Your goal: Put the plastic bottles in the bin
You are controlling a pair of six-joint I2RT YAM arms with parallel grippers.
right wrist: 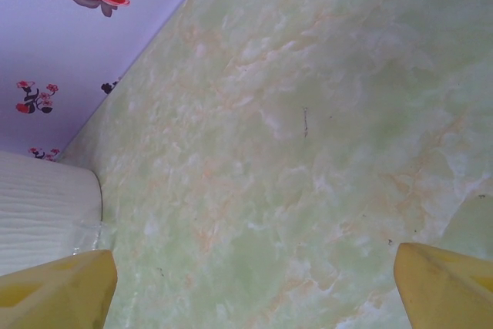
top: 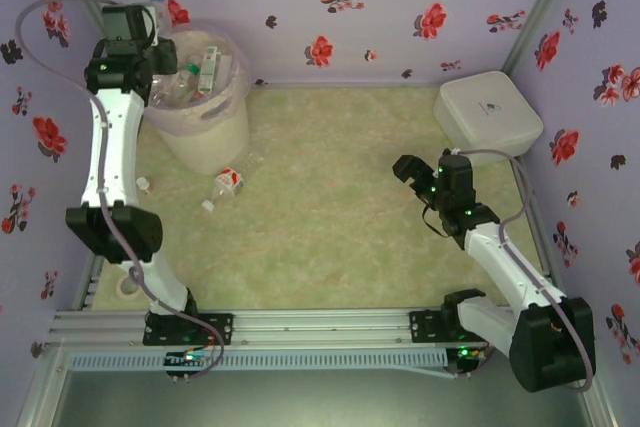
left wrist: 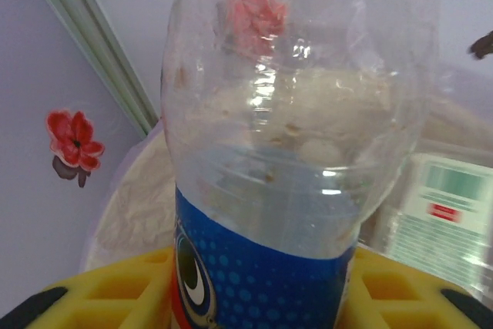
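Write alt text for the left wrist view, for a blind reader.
A clear plastic bottle with a blue label sits clamped between the left gripper's yellow fingers. Behind it are the bin's bag-lined rim and a purple wall with a red flower.

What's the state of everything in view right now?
left tool: shut on the blue-label bottle
blue-label bottle: gripped, by the bin, not yet dropped in
right tool: open, empty, above bare table
bin: upright, bag-lined, bottles already inside
loose bottle: lying on the table near the bin's base
white box: lid closed
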